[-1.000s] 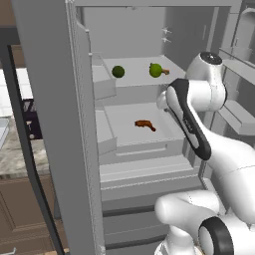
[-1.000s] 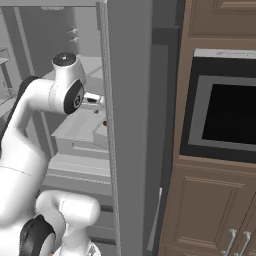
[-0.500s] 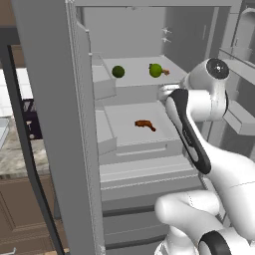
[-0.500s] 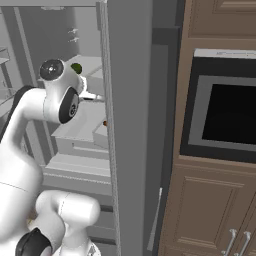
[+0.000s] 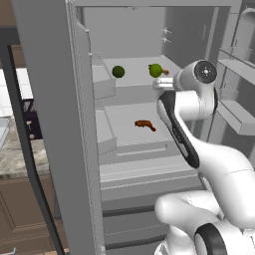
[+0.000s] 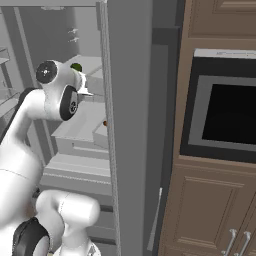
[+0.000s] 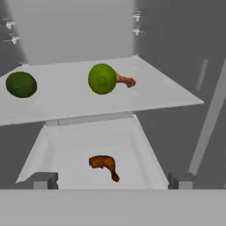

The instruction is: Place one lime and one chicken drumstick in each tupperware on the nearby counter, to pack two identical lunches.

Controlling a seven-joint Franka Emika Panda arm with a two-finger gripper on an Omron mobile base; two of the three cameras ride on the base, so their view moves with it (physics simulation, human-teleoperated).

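Partly behind lime: 2nd drumstick.

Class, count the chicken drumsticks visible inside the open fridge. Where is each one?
2. One drumstick lies on the upper shelf, partly hidden behind the brighter lime. The other drumstick lies alone on the lower shelf. More may be hidden.

Two limes sat well apart on the upper fridge shelf: a darker lime to the left, a brighter lime toward the middle. One chicken drumstick lay just behind the brighter lime, its end poking out to the right. A second drumstick, brown, lay alone on the lower shelf. A strip of mottled countertop showed left of the fridge.
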